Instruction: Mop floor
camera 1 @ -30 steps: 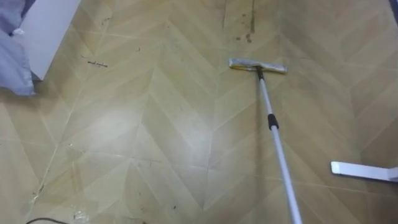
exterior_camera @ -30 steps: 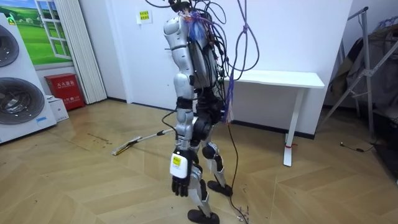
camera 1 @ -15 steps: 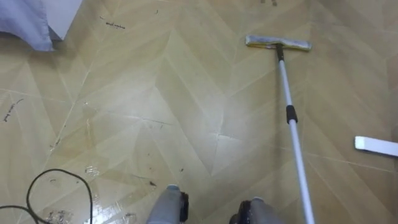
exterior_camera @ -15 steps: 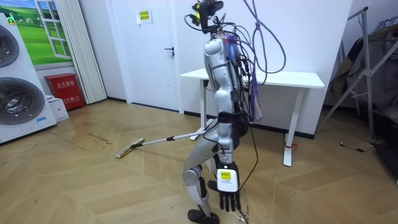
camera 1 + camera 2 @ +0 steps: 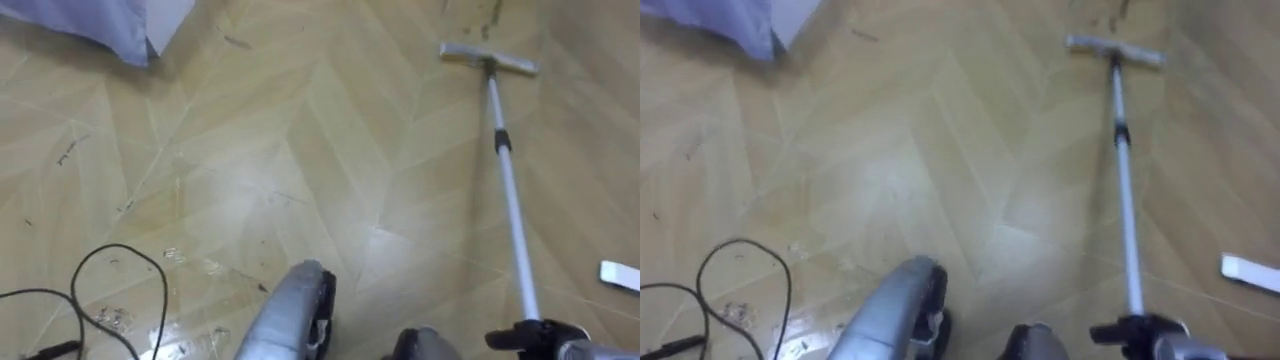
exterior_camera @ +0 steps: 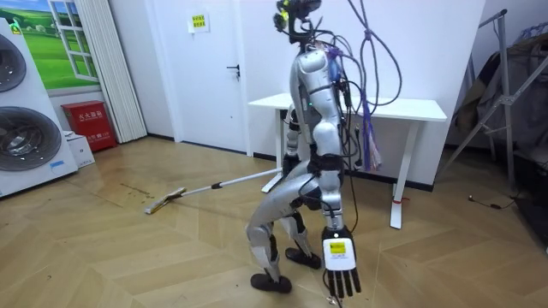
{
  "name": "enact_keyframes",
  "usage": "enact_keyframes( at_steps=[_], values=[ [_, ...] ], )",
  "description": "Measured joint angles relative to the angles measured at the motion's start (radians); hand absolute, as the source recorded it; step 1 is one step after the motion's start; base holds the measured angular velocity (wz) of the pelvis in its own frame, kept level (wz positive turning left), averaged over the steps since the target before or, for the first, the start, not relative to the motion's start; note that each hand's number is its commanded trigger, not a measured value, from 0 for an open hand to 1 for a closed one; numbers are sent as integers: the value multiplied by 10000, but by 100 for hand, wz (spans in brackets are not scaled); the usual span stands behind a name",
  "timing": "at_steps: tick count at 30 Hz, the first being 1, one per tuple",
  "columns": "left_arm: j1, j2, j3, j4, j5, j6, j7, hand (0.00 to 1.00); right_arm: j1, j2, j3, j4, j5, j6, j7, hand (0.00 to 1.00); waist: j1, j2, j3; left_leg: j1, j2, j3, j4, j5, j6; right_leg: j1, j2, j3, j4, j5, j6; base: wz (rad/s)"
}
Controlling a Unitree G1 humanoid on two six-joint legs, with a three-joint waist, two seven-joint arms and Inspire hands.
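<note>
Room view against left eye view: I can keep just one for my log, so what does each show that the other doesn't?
Room view: the white table, two washing machines, a red box, and the left hand hanging open beside the leg. Left eye view: a bluish cloth at top left, and the right hand curled round the pole of the mop. Both: that mop, its head flat on the wood floor.
</note>
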Motion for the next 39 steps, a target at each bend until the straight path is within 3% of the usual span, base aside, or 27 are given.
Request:
enact_keyframes(
  at_steps=[1, 3, 4, 5, 6, 7, 10, 11, 13, 16, 17, 19, 20, 21, 22, 23, 25, 26, 27, 28, 30, 32, 33, 35, 36, 37, 39],
  values=[
    [-42, -10, 6, 12, 63, -2, -32, 0, 284, 6, -32, 89, -11, 5, 1, 100, -123, 67, -40, 55, -33, 101, -11, -130, 123, 92, -118, -16, -68, 45, 130, 62],
    [-135, -54, 31, 89, 100, -60, -147, 0, 1385, 19, 37, 385, 7, 51, -56, 100, -542, 293, -245, 221, -353, 400, 144, -762, 865, 200, -295, 355, 250, 390, 443, 32],
    [-201, -85, 67, 87, 102, -73, -117, 0, 1600, 26, 101, 390, 55, 64, -107, 100, -625, 334, -207, 244, -456, 436, 263, -922, 1047, -18, -254, 546, 842, 665, 474, 4],
    [-308, -166, 79, 54, 88, -147, -40, 0, 1977, 78, 198, 381, 213, 104, -248, 100, -814, 548, -128, 299, -506, 449, 609, -1292, 1206, -561, -131, 943, 1914, 1685, 498, -15],
    [-304, -186, 70, -86, -134, -280, 57, 0, 2318, 248, 384, 302, 459, 170, -344, 100, -875, 713, -187, 323, -556, 442, 815, -1586, 1318, -1149, 19, 1312, 2773, 2740, 743, -25],
    [-309, -175, 83, -203, -183, -333, 109, 0, 2439, 366, 479, 264, 558, 176, -361, 100, -923, 720, -182, 341, -577, 436, 889, -1688, 1379, -1453, 156, 1478, 3104, 3030, 824, -44],
    [-287, -197, 76, -723, -416, -360, 288, 0, 2599, 938, 559, 147, 758, 257, -600, 100, -1150, 814, -107, 348, -640, 422, 1039, -2079, 1469, -2811, 594, 1715, 2950, 2958, 1005, -47],
    [-272, -257, 77, -888, -467, -359, 299, 0, 2655, 1109, 517, 39, 803, 262, -754, 100, -1166, 1005, -181, 404, -642, 421, 1032, -2210, 1558, -2995, 642, 1620, 2015, 2946, 1010, -16],
    [-220, -353, 17, -910, -461, -335, 299, 0, 2561, 1251, 412, 36, 822, 406, -796, 100, -1168, 993, -145, 637, -662, 428, 958, -2431, 1611, -2918, 628, 1367, 266, 2951, 989, -8],
    [27, -360, 2, -889, -484, -46, 346, 0, 1886, 1189, 180, 98, 768, 946, -897, 100, -975, 802, -27, 1467, -738, 425, 929, -3022, 1549, -2455, 644, 758, -1222, 2983, 489, -5],
    [106, -340, 4, -876, -490, 119, 453, 0, 1425, 1084, 87, 194, 691, 1179, -953, 100, -865, 659, -22, 1829, -754, 431, 962, -3302, 1503, -2117, 629, 549, -1267, 2883, 162, 6],
    [110, -325, -35, -885, -735, 210, 588, 0, 410, 747, -166, 278, 389, 1557, -1133, 100, -615, 498, 21, 1982, -633, 498, 1559, -3490, 896, -1884, 645, 483, -916, 2368, 64, -7],
    [66, -242, -159, -916, -923, 183, 735, 0, -352, 573, -187, 242, 264, 1512, -1290, 100, -355, 344, 119, 1519, -269, 758, 2959, -2845, -186, -1819, 806, 613, -551, 2088, -19, -34],
    [100, -151, -389, -920, -1218, 188, 945, 0, -1071, 509, -151, 114, 226, 1347, -1414, 100, -134, 20, 208, 813, 45, 930, 4487, -1320, -696, -1772, 1032, 860, -185, 1850, -110, -36],
    [123, -147, -416, -924, -1297, 208, 996, 0, -1361, 457, -152, -48, 212, 1267, -1411, 100, -66, -114, 215, 417, 165, 960, 5138, -378, -625, -1720, 1098, 914, -36, 1707, -140, -26],
    [163, -146, -552, -931, -1340, 235, 1015, 0, -1814, 355, -149, -417, 263, 1185, -1308, 100, 137, -446, 317, -325, 297, 960, 6092, 1140, -499, -1563, 1173, 1009, 209, 1502, -346, -12],
    [147, -148, -728, -984, -1326, 244, 903, 0, -2335, 257, -139, -745, 571, 802, -1063, 100, 330, -477, 307, -1221, 589, 697, 5972, 538, -288, -1352, 1273, 951, 346, 1132, -374, 4],
    [160, -151, -725, -1048, -1244, 250, 757, 0, -2538, 257, -138, -794, 787, 566, -890, 100, 352, -530, 339, -1415, 708, 549, 4539, -1, -301, -1107, 1281, 920, 314, 888, -295, 21],
    [173, -151, -725, -1040, -1233, 221, 663, 0, -2538, 266, -165, -806, 924, 522, -815, 100, 362, -518, 329, -1334, 701, 442, 3525, -125, -304, -922, 1298, 921, 245, 781, -254, 27],
    [206, -145, -721, -1042, -1184, 152, 504, 0, -2420, 278, -133, -804, 1224, 531, -749, 100, 367, -391, 300, -968, 724, 177, 1400, -157, -279, -536, 1382, 924, 47, 567, -123, 27],
    [51, -121, -637, -977, -1114, 126, 277, 0, -1601, 235, -34, -708, 1626, 456, -636, 100, 214, -249, 195, -584, 608, 242, 622, -729, 561, 69, 1271, 1093, -259, 95, 160, 45],
    [-141, -180, -449, -973, -1032, 91, 216, 0, -836, 157, 9, -199, 1743, 442, -617, 100, 165, -179, 180, -196, 426, 578, 584, -1135, 936, 307, 1133, 1522, -176, 22, 315, 29],
    [-163, -238, -308, -978, -995, 75, 228, 0, -246, 111, 234, 78, 1713, 447, -654, 100, 70, -116, 136, 105, 218, 748, 589, -1471, 1116, 316, 931, 1636, 313, 256, 657, 11],
    [-156, -294, -186, -1124, -989, 68, 246, 0, 868, 88, 438, 116, 1516, 444, -841, 100, -283, 169, -39, 456, -61, 808, 596, -1806, 1335, 183, 766, 1706, 1153, 1029, 922, 12],
    [-137, -289, 0, -1297, -980, 30, 306, 0, 1504, 196, 440, 125, 1433, 445, -954, 100, -524, 323, -118, 700, -164, 771, 540, -1976, 1423, 5, 754, 1778, 1650, 1796, 933, 8],
    [-137, -277, 36, -1375, -972, -30, 366, 0, 1763, 280, 439, 127, 1401, 445, -991, 100, -620, 408, -142, 819, -244, 662, 495, -2072, 1441, -100, 781, 1808, 1872, 2135, 922, -9],
    [-148, -292, 73, -1538, -985, -299, 556, 0, 2372, 607, 446, 102, 1216, 445, -1163, 100, -858, 674, -152, 1008, -394, 208, 467, -2330, 1430, -1000, 1114, 1806, 2156, 2215, 900, -45]
  ],
)
